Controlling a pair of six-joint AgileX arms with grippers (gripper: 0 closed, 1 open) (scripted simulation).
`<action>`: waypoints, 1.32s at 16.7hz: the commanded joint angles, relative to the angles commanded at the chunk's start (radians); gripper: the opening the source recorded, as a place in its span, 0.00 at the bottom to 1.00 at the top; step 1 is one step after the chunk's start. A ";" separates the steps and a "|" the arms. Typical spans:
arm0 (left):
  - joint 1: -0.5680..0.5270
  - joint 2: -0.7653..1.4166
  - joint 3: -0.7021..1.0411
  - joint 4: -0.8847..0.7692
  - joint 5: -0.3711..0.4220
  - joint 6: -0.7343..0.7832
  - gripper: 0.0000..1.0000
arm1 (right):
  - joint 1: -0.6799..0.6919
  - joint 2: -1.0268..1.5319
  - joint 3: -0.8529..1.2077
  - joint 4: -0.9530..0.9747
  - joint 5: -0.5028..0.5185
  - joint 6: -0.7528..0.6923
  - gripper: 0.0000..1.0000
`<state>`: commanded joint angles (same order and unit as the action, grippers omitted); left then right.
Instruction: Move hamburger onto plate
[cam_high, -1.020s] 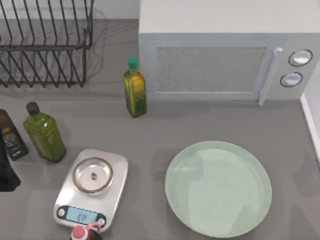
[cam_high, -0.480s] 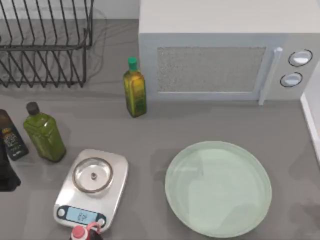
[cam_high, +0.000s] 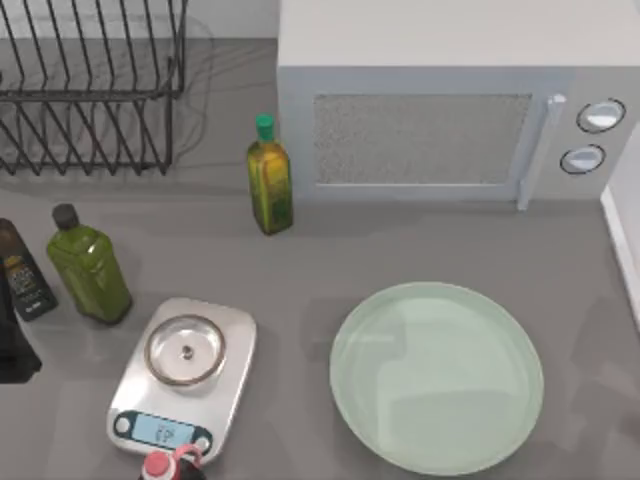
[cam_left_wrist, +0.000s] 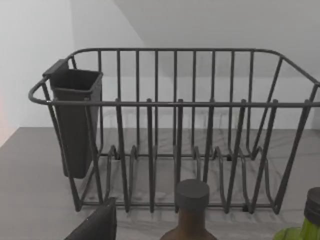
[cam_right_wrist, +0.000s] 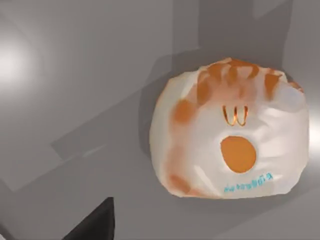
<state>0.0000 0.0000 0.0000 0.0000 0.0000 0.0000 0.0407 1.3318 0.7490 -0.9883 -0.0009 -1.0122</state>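
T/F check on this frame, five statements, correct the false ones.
1. The plate is bare. True.
2. The hamburger lies on the plate. False: in the right wrist view it rests on the grey table.
3. The scale sits left of the plate. True.
4. The green-capped bottle lies on its side. False: it stands upright.
5. The rack holds dishes. False: its slots hold none.

Sitting on the grey desk (cam_high: 300, 270) are one pale mint-green plate (cam_high: 437, 376), one white microwave (cam_high: 440, 100), one steel kitchen scale (cam_high: 185, 375), one black wire dish rack (cam_high: 90, 85) and one hamburger (cam_right_wrist: 231, 129) in its white wrapper. Four bottles are standing about: two green oil bottles (cam_high: 269, 176) (cam_high: 88, 265), one dark bottle (cam_high: 22, 268) and one red-capped bottle (cam_high: 168, 465).
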 joint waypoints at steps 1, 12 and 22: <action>0.000 0.000 0.000 0.000 0.000 0.000 1.00 | 0.000 0.001 0.001 -0.001 0.000 -0.001 1.00; 0.000 0.000 0.000 0.000 0.000 0.000 1.00 | 0.002 0.131 -0.133 0.271 0.000 0.004 1.00; 0.000 0.000 0.000 0.000 0.000 0.000 1.00 | 0.004 0.204 -0.202 0.406 0.000 0.006 0.85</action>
<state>0.0000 0.0000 0.0000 0.0000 0.0000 0.0000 0.0446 1.5358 0.5465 -0.5827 -0.0013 -1.0060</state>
